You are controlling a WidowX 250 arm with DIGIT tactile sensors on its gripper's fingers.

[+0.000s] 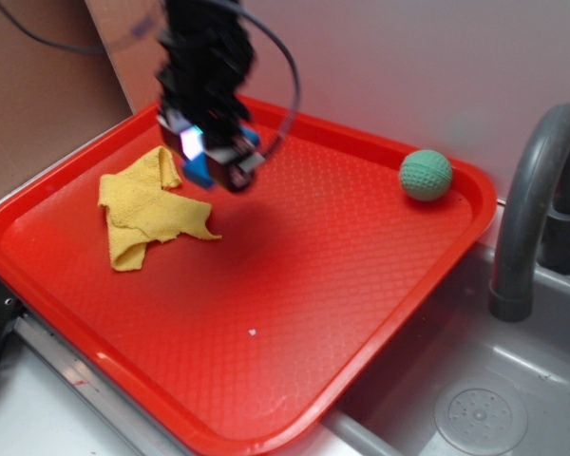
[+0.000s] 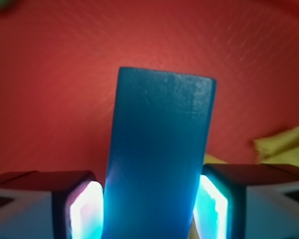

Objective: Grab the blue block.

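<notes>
Above the red tray (image 1: 294,361), the gripper (image 2: 148,209) clamps the blue block (image 2: 159,154), long axis pointing out past the fingertips.

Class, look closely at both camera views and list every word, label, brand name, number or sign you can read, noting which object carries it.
None: no readable text, number or sign appears in either view.
The blue block, clamped in the pincer, has plain faces.
The red tray, yellow cloth and green ball carry only texture, no lettering.
The grey faucet shows no marking.
</notes>
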